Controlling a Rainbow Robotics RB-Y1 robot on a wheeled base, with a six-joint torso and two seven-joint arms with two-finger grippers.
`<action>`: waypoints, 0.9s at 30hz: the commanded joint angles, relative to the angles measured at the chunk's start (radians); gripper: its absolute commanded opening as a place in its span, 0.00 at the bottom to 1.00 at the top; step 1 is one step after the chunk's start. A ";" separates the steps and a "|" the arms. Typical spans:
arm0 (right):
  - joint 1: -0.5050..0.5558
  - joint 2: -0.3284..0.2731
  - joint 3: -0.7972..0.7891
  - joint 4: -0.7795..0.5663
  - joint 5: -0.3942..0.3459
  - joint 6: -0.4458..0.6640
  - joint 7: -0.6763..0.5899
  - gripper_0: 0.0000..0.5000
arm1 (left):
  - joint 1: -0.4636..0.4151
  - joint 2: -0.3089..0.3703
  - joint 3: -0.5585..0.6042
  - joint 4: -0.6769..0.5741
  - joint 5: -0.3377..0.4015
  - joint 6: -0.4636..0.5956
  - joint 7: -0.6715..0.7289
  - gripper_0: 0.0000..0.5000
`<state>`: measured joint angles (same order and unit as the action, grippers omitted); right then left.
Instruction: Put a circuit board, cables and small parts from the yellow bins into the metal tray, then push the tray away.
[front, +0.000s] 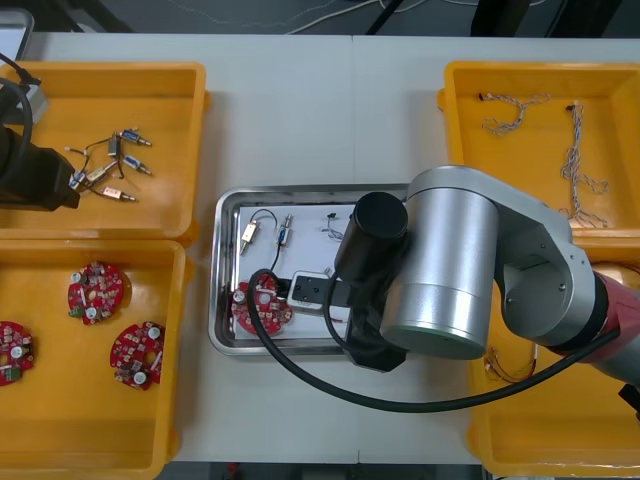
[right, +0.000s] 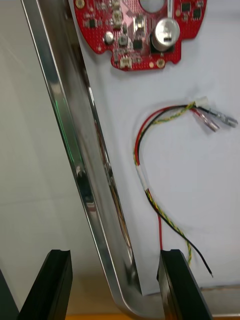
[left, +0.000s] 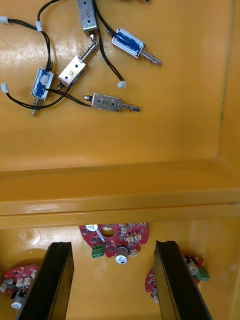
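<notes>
Probably time to push: right gripper (right: 115, 255) with jaws apart and empty, astride the near rim of the tray (right: 75, 150), close to a corner, one finger outside over the table (right: 30, 150), one inside by the red and yellow cable (right: 142, 170). Slide toward mid-length first, then press low and square to the tray's long axis, lying side to side across the table, to avoid swinging it. Steer clear of the cable, stretched roughly along that rim, plug end toward the circuit board (right: 135, 35). Leave the left gripper (left: 112, 247) parked, jaws apart, above the wall between the left yellow bins (left: 120, 195).
</notes>
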<state>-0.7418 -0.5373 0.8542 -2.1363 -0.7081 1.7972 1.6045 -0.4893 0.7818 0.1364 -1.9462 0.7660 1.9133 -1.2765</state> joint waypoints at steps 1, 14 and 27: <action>-0.064 0.028 0.091 0.036 0.021 -0.075 0.049 1.00 | 0.012 0.042 0.029 -0.034 0.004 0.007 -0.050 0.94; -0.120 0.025 0.293 0.055 0.114 -0.164 0.057 1.00 | 0.014 0.042 0.029 -0.034 0.007 0.007 -0.053 0.94; -0.129 0.040 0.365 0.113 0.165 -0.228 0.061 1.00 | 0.014 0.042 0.029 -0.034 0.007 0.007 -0.053 0.94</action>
<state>-0.8415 -0.5255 1.1903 -2.0252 -0.5603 1.5871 1.6305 -0.4891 0.7818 0.1364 -1.9465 0.7662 1.9133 -1.2765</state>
